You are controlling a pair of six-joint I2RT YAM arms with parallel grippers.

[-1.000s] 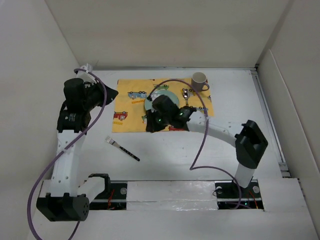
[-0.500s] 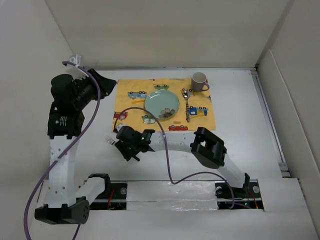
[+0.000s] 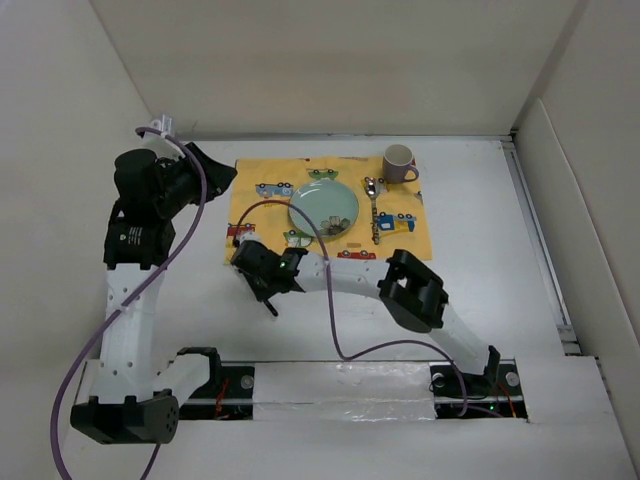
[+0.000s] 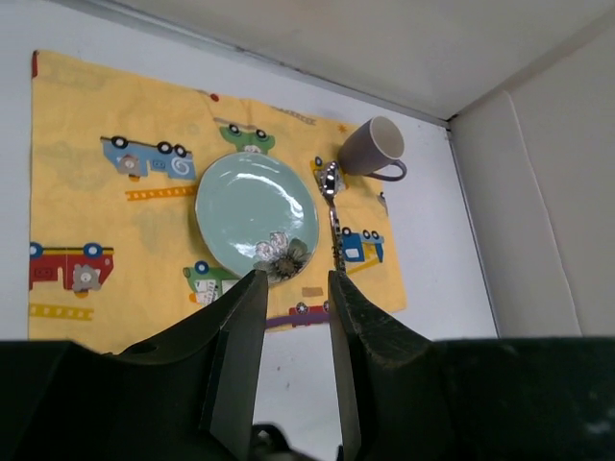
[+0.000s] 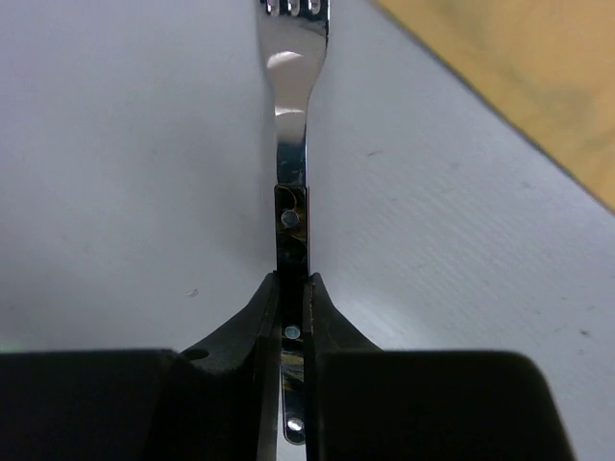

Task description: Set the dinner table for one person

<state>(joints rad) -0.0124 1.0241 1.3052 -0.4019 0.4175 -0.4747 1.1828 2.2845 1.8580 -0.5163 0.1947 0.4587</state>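
From above, we see the dinner table [image 3: 480,240], a large flat matte-white rectangular top walled by white panels, filling the view beyond the arm bases. A yellow cloth placemat printed with small cars [image 3: 270,205] lies at its far middle. A round pale-green plate [image 3: 322,205] sits at the centre of the placemat. A mauve mug with a white inside [image 3: 399,160] stands at 2 o'clock from the plate on the placemat's far right corner. A metal spoon with a dark handle [image 3: 374,215] lies just beside the plate at 3 o'clock. The right gripper [image 3: 265,288] is low over bare tabletop at 7 o'clock from the plate, just off the placemat's near left corner. From here we cannot tell how its claw stands. The left gripper [image 3: 222,178] hangs at 9 o'clock from the placemat, off its left edge.

In the left wrist view, the left gripper [image 4: 293,279] has its dark fingers [image 4: 240,346] apart with nothing between them. Beyond them lie the placemat [image 4: 67,202], the plate [image 4: 255,206], the spoon [image 4: 333,216] and the mug [image 4: 370,149], with white tabletop [image 4: 432,240] at 3 o'clock.

In the right wrist view, the right gripper [image 5: 291,283] is clamped together on the dark riveted handle of a steel fork [image 5: 291,125]. The fork's tines point to 12 o'clock over the white tabletop [image 5: 125,173]. A corner of the placemat [image 5: 519,86] shows at 2 o'clock, apart from the fork. We cannot tell whether the fork touches the table.
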